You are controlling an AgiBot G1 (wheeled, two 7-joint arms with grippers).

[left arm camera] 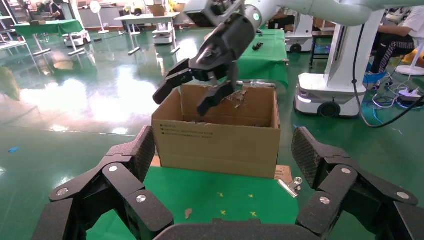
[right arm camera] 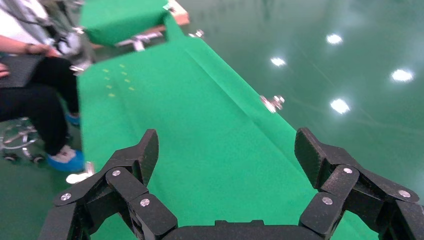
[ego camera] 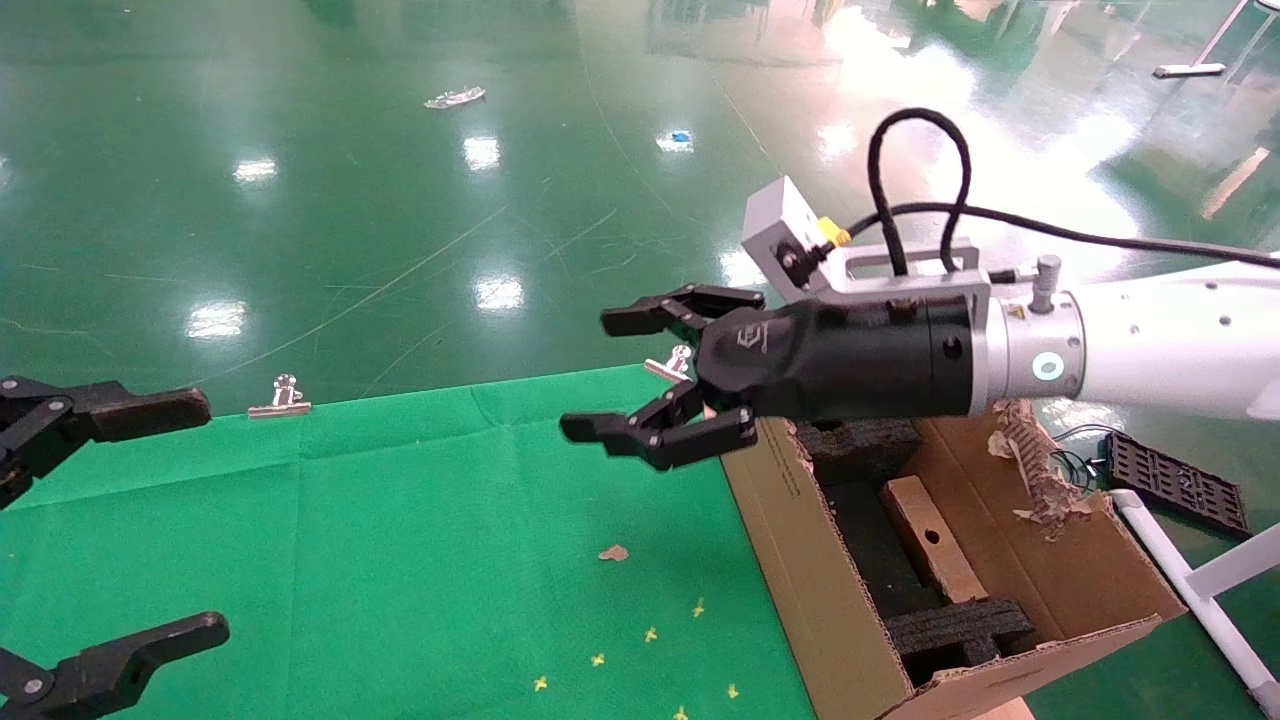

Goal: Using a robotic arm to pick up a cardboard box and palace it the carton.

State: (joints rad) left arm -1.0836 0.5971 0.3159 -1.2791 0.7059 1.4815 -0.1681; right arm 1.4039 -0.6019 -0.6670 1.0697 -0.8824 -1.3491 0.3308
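The fingers (ego camera: 640,318) of the right gripper (ego camera: 625,378) are spread wide and hold nothing. In the head view that gripper hangs in the air over the green worktop (ego camera: 420,540), just left of the carton's (ego camera: 800,580) near wall. The small cardboard box (ego camera: 932,538) lies inside the carton, slanted between two black foam blocks (ego camera: 955,630), with its round hole facing up. So the placing looks done, and what is left, as I judge it, is only for the arm to pull clear. The box is a plain brown oblong, closed, and appears undamaged. The carton's far flap is torn and ragged. The left gripper (ego camera: 110,520) waits at the left edge, fingers released too.

In the left wrist view, the right gripper (left arm camera: 192,92) shows above the carton's (left arm camera: 220,145) open top, empty; the box cannot be seen here.

In the right wrist view, the open fingers (right arm camera: 137,160) frame only bare green cloth and a metal clip (right arm camera: 274,103) at its edge.
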